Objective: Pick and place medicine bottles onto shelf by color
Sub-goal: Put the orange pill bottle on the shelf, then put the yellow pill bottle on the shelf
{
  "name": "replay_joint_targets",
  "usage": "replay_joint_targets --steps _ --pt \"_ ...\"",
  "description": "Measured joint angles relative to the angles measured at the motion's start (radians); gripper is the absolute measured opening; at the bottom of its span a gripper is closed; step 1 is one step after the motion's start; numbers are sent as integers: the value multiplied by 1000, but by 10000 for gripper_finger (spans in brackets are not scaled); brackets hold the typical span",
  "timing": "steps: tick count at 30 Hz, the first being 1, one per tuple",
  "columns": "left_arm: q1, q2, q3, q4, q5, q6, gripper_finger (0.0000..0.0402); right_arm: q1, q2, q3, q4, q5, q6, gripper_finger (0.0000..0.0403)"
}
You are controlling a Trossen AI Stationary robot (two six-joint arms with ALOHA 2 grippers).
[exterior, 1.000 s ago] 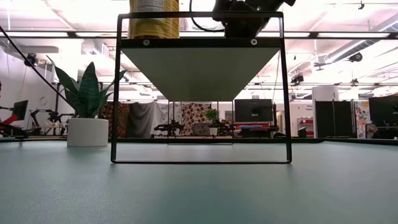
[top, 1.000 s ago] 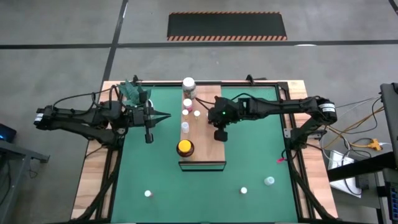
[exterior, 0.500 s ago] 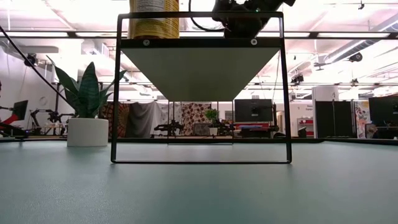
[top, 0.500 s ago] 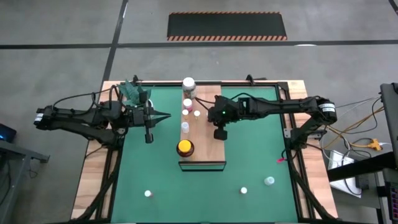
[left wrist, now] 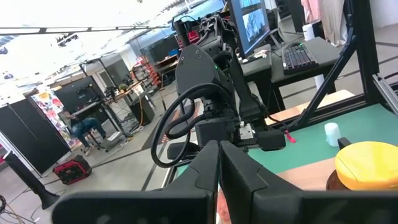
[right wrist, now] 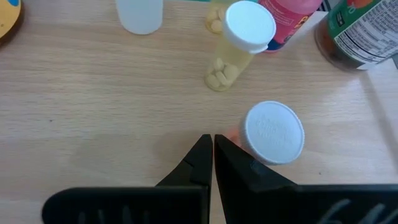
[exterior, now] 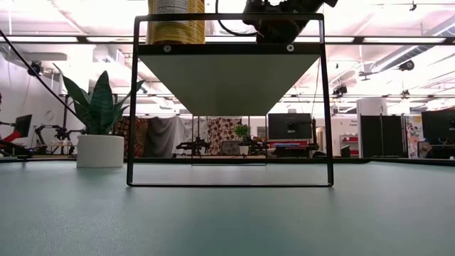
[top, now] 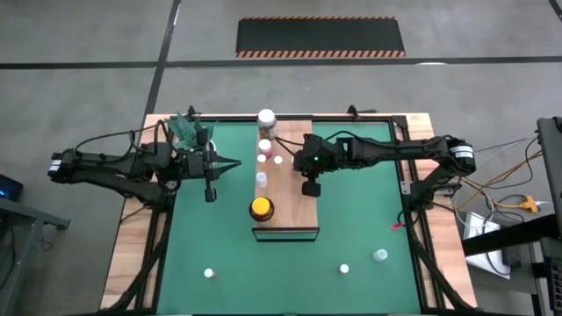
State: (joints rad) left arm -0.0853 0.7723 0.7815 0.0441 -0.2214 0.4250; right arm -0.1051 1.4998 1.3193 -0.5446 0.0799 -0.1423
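Observation:
The shelf (top: 294, 197), a light-brown board on a dark frame, carries several medicine bottles: a white-lidded jar (top: 266, 117), a pink bottle (top: 262, 158), small white-capped ones (top: 277, 160) and an amber yellow-lidded jar (top: 261, 209). My right gripper (right wrist: 213, 138) is shut and slants down over the board, right beside a white-capped bottle (right wrist: 273, 132). An upright pill bottle (right wrist: 239, 43) stands just beyond it. Left of the shelf, my left gripper (top: 237, 163) hangs shut and level, holding nothing. More bottles (top: 209, 273) (top: 344, 269) (top: 379, 255) stand on the green mat. My right gripper has its shut fingers (right wrist: 239, 165) close beside the white-capped bottle. Whether they touch it I cannot tell, because the finger covers that spot. The bottle stands upright on the board.
A white pot with a green plant (top: 189, 130) stands at the mat's far left corner. In the low view the shelf's black frame (exterior: 132, 107) rises from the mat, with the amber jar (exterior: 175, 21) on top. Bare green mat lies toward the near edge.

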Motion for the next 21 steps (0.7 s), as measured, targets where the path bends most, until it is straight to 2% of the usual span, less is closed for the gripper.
replay_joint_targets --steps 9,15,21 --pt "0 0 0 11 0 -41 0 3 0 0 0 0 -2 9" --pt "-16 -3 12 26 7 -219 0 56 -37 0 5 1 -26 9" --pt "-132 -19 60 32 34 -397 0 131 -109 -46 71 3 -59 9"
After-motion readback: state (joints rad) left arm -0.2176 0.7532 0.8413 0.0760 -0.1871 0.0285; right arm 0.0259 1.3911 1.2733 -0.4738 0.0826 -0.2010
